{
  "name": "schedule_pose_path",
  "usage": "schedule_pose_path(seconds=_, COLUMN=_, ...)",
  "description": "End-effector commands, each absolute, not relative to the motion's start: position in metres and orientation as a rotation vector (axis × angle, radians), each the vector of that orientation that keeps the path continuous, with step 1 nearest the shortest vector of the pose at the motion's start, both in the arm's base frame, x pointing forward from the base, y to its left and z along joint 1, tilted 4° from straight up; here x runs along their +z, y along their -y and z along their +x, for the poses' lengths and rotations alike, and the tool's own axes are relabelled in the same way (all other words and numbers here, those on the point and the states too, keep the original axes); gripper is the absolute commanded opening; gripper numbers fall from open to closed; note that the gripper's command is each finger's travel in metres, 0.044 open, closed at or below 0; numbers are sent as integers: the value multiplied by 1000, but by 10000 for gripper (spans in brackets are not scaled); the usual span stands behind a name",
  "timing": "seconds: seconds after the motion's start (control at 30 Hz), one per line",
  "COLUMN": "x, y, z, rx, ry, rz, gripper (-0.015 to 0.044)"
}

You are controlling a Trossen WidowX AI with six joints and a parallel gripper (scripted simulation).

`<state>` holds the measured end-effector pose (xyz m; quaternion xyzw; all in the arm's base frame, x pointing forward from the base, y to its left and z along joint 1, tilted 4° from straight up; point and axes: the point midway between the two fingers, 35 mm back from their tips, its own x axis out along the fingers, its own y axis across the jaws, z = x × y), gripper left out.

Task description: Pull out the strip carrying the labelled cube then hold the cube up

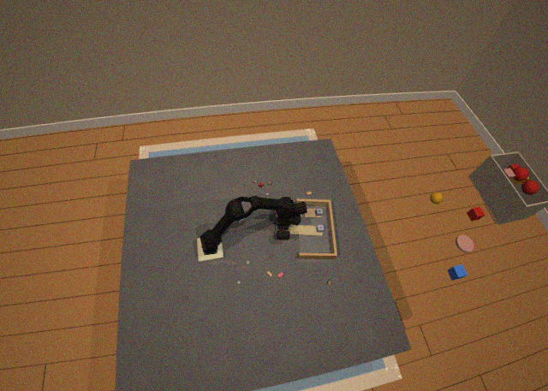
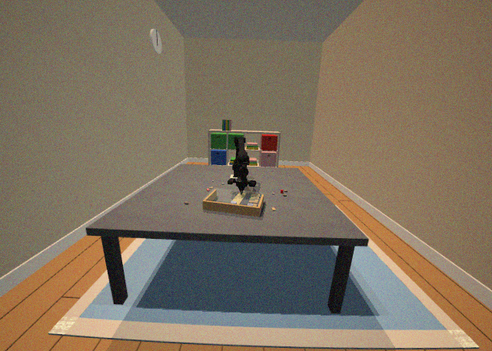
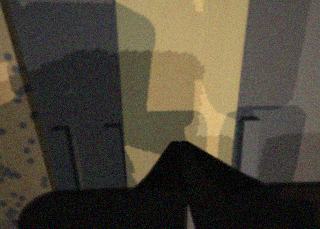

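The step in hand looks to be drawing out the middle strip, which runs up the centre of the wrist frame. The jaws are closed to their narrowest, tips together, with nothing gripped between them. In the wrist view they come to a point over the strip's pale face; whether they press on it or stop just above, I cannot tell.

If the pull is by friction, the tips want light, steady downward pressure and a slow, straight drag toward the left of the top frame, out through the tray's side without a wall. Too little pressure and they would skate; too much could bind the strip against the worktop. Any sideways drift risks catching the upper strip, which must stay put if the middle one is right.

Two pale cubes sit at the right of the tray in the top frame: the middle cube at the middle strip's far end, the upper cube by the upper strip. Both tops bear a mark, too small to read, so which is the labelled one I cannot say; check that before pulling.
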<state>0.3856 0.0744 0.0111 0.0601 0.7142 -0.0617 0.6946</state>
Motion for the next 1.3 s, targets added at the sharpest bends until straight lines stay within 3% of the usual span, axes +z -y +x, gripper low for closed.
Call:
schedule_pose_path(seconds=0.0, x=9, y=-74, z=387, rx=-142, ry=-1590, rz=134, gripper=0)
schedule_pose_path(seconds=1.27, x=7, y=-81, z=339, rx=-142, ry=-1595, rz=134, gripper=0)
